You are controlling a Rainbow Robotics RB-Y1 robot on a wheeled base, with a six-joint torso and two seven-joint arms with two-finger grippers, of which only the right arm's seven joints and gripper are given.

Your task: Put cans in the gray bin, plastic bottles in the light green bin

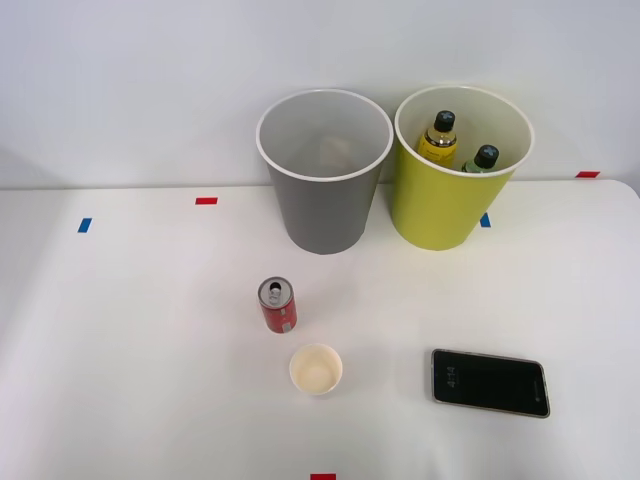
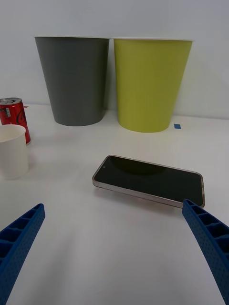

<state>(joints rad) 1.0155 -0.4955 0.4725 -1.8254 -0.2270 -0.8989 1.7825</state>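
Standing upright on smooth white table (image 1: pixel 120 330): red metal can (image 1: pixel 278 305), beside paper cup (image 1: pixel 316 368). Lying flat nearby: glossy phone (image 2: pixel 149 180). Resting inside lime bin (image 1: pixel 440 200): both bottles (image 1: pixel 438 136). Gaping wide: ribbed blue gripper (image 2: pixel 114 248). Sitting alongside: tapered gray bin (image 1: pixel 322 205).

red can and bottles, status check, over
Right end effector open, empty. Red can upright on table, both bottles in lime bin. Phone ahead.
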